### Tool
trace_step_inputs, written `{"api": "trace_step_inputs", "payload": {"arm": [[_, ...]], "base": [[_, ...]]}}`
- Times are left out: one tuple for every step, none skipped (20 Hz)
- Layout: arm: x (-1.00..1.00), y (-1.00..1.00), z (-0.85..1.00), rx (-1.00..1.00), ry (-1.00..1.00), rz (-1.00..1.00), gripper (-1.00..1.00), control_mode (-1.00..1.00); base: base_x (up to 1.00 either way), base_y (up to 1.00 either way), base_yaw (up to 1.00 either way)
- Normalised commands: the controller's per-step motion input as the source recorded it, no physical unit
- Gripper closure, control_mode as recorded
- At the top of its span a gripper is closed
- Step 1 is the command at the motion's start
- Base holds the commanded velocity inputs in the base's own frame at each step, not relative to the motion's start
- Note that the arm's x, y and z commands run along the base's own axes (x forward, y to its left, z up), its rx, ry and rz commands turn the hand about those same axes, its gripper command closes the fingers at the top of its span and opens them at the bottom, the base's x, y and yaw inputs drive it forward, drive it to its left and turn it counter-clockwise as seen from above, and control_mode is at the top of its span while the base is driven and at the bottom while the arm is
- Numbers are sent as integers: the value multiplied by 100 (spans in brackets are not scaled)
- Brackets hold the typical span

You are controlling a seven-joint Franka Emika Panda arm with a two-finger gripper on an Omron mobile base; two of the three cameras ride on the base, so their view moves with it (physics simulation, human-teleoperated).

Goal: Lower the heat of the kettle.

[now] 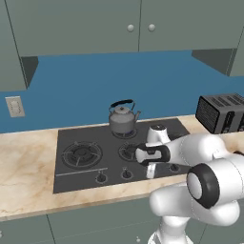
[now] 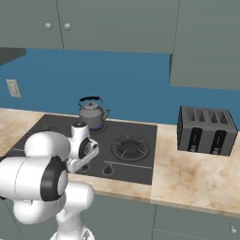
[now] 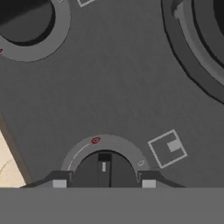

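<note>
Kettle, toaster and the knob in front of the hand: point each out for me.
kettle (image 1: pixel 122 119): left base view, on its grey body.
toaster (image 2: pixel 208 130): right base view, on its front face.
knob (image 3: pixel 103 168): hand view, on its dark cap between the hand's fingertips.

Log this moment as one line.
phase: at knob | fingers astride front knob, grip unclear | kettle on rear burner, blue flame lit | toaster on counter

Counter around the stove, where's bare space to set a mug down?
The counter lies bare left of the cooktop, below the wall outlet. Another bare patch sits between cooktop and toaster and in front of it. Crowded: the kettle on the back burner, the gripper over a front knob.
</note>
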Motion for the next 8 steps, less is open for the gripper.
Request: {"api": "trace_step_inputs", "payload": {"arm": [[-8, 0, -13, 1, 0, -33, 100, -100], [-9, 0, -12, 2, 0, -32, 100, -100], [-5, 0, -10, 2, 0, -32, 100, -100], [-4, 0, -10, 2, 0, -32, 100, -100], [-4, 0, -10, 2, 0, -32, 100, -100], [-2, 0, -9, 2, 0, -32, 100, -100], [-3, 0, -11, 1, 0, -32, 100, -100], [-3, 0, -10, 1, 0, -32, 100, -100]], "base": [[0, 0, 0], [0, 0, 0], [0, 0, 0], [0, 0, 0], [0, 0, 0], [0, 0, 0], [0, 0, 0], [0, 0, 0]]}}
